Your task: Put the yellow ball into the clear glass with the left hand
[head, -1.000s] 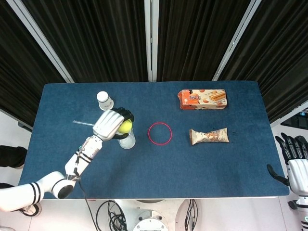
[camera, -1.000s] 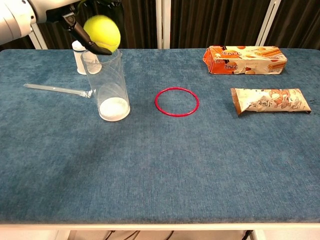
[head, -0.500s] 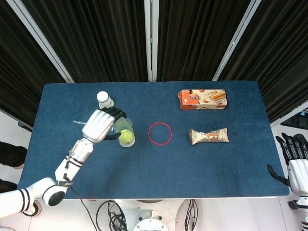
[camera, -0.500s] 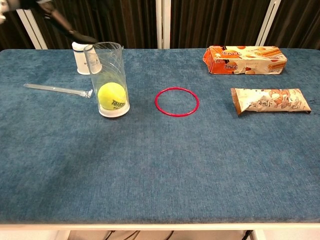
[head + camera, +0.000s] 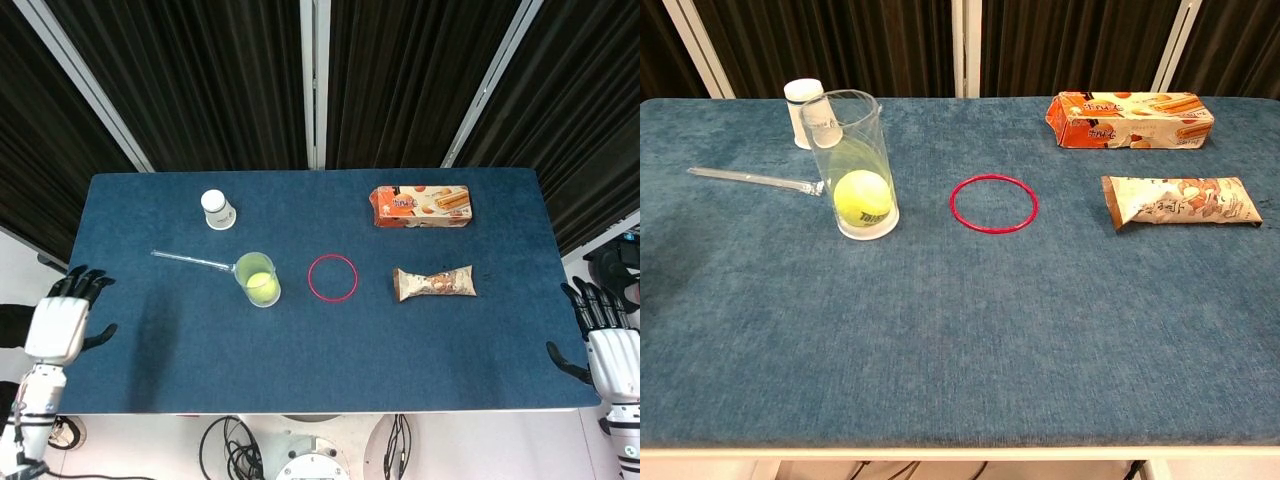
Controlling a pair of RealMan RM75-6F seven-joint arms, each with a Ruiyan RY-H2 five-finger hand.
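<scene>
- Inside the clear glass, your yellow ball is sitting.
- Well apart, your left robot hand is hanging off the counter, fingers spread, holding nothing.

One ball, one glass, one ring, two snack packs, two hands.

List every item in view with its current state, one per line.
yellow ball: inside the glass, at its bottom
clear glass: upright, holding the ball
white bottle: upright, behind the glass
plastic straw: lying flat, left of the glass
red ring: flat on the table
orange box: lying on its side
snack packet: lying flat, sealed
left hand: empty, at the table's left edge
right hand: empty, at the right edge
</scene>
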